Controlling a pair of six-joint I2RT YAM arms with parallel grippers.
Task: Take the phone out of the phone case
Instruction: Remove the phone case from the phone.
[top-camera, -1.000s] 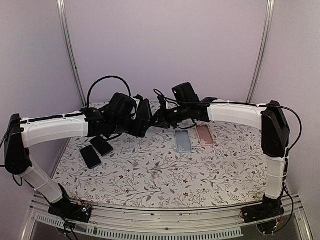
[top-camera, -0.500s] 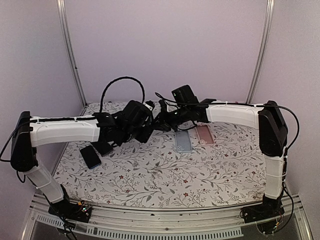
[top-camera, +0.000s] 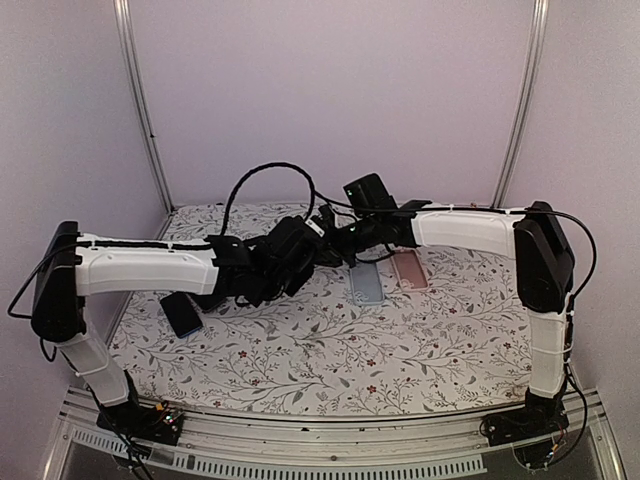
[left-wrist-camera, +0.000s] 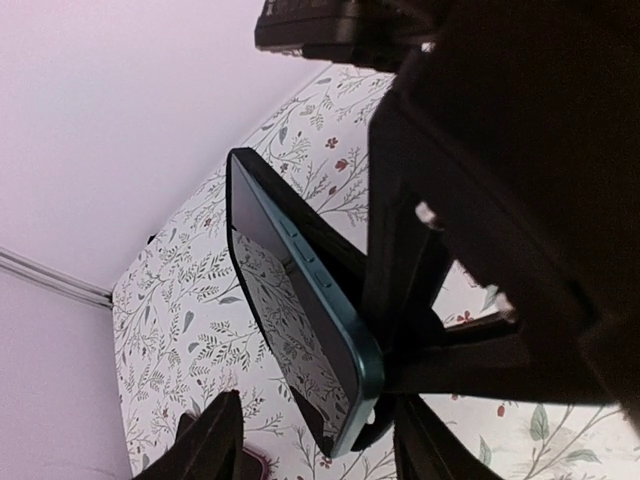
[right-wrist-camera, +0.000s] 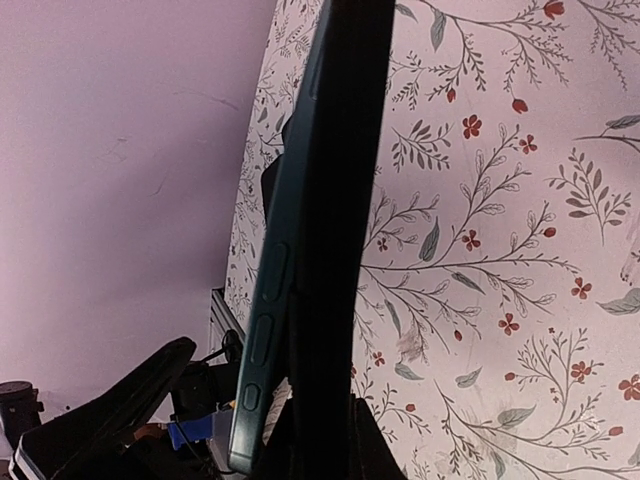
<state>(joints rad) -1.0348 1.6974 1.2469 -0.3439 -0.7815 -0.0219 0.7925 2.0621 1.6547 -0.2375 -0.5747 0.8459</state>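
While my right claw (right-wrist-camera: 318, 440) is clamped on the phone (left-wrist-camera: 290, 310), the handset stands edge-on above the floral tablecloth (top-camera: 300, 350), just above the centre of the overhead view.

Right wrist view: the phone runs from the top of the frame to the bottom centre, where my fingers pinch it. A teal rim with side buttons faces left, and a black layer lies against it on the right. I cannot tell what that black layer is.

Left wrist view: the glossy screen mirrors the floral pattern and slants from upper left to bottom centre. My left claw (left-wrist-camera: 318, 450) is roughly half open and straddles the lower end of the phone. The finger (left-wrist-camera: 212, 445) at lower left shows a clear gap to the rim; the other finger sits just beside the back.

Overhead view, on the cloth: a grey-blue slab (top-camera: 367, 283) and a pink slab (top-camera: 410, 270) lie side by side right of centre. A dark slab (top-camera: 182, 314) lies at left, partly under my left arm
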